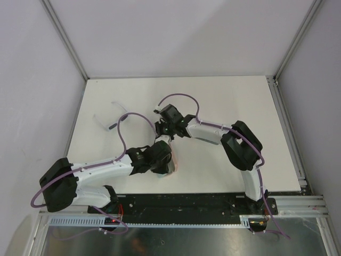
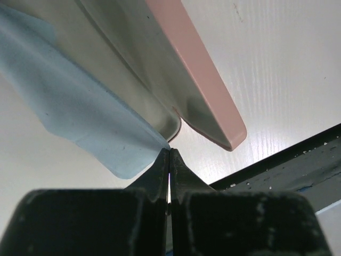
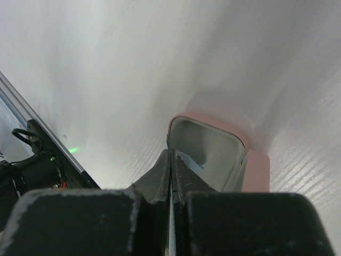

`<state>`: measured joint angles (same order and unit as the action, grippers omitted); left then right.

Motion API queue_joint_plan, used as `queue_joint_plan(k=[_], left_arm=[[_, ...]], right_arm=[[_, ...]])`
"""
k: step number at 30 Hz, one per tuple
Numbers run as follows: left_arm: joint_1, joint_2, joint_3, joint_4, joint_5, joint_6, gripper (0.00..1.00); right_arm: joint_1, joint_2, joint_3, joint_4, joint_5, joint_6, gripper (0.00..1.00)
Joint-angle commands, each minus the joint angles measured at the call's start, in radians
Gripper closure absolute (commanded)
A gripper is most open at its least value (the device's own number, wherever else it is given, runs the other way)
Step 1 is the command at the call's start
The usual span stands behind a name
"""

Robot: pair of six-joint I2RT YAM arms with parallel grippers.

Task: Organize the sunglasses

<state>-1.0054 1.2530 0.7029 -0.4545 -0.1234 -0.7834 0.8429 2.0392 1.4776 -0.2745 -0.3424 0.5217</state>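
White tabletop [image 1: 240,96], grey walls round it, both arms bent in over the middle of the near edge. Left arm [image 1: 101,169] and right arm [image 1: 242,144] meet there because the open pink case [image 2: 208,90] lies there, grey lining showing. Light blue cloth [image 2: 80,106] is held up over the open case between the two grippers, one corner toward the near edge, probably meant to be tucked in or pulled clear. White-framed sunglasses [image 1: 108,124] sit by the left edge, well apart from both arms, not yet handled; dark pair not visible anywhere. Left gripper [image 2: 169,157] is closed, tips right at the cloth's corner, pinching it. Right gripper [image 3: 171,160] closed too, tips at the case's rim, holding the cloth's other end.
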Motion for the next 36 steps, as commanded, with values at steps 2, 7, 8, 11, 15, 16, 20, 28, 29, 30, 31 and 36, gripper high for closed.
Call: queue_joint_plan(k=[2,7,8,11,15,16,20,28,29,30,31,36], left_arm=[[0.004,0.033,0.034,0.029,0.002,-0.002,1.00],[0.005,0.059,0.030,0.052,0.007,-0.001,1.00],[0.005,0.063,0.030,0.055,0.007,-0.001,1.00],[0.005,0.071,0.030,0.065,0.005,0.000,1.00],[0.005,0.076,0.031,0.078,0.010,0.002,1.00],[0.005,0.076,0.031,0.081,0.012,0.003,1.00],[0.005,0.075,0.031,0.094,0.022,0.007,1.00],[0.005,0.074,0.031,0.112,0.033,0.017,0.74],[0.005,0.068,0.031,0.113,0.035,0.019,0.69],[0.005,0.060,0.030,0.113,0.035,0.020,0.64],[0.005,0.052,0.029,0.112,0.036,0.021,0.61],[0.008,-0.001,0.022,0.109,0.036,0.018,0.52]], right_arm=[[0.001,0.021,0.070,-0.047,0.022,-0.034,1.00],[-0.001,0.035,0.087,-0.080,0.043,-0.039,1.00],[-0.002,0.036,0.089,-0.082,0.045,-0.040,1.00],[-0.002,0.039,0.094,-0.090,0.047,-0.045,1.00],[-0.002,0.043,0.107,-0.106,0.057,-0.052,1.00],[-0.002,0.045,0.111,-0.111,0.060,-0.054,1.00],[0.000,0.049,0.126,-0.129,0.077,-0.060,1.00],[0.004,0.052,0.165,-0.162,0.101,-0.072,0.68],[0.004,0.050,0.172,-0.166,0.103,-0.074,0.65],[0.004,0.049,0.178,-0.171,0.104,-0.074,0.62],[0.004,0.046,0.186,-0.176,0.105,-0.076,0.61],[0.003,0.020,0.203,-0.188,0.107,-0.077,0.57]])
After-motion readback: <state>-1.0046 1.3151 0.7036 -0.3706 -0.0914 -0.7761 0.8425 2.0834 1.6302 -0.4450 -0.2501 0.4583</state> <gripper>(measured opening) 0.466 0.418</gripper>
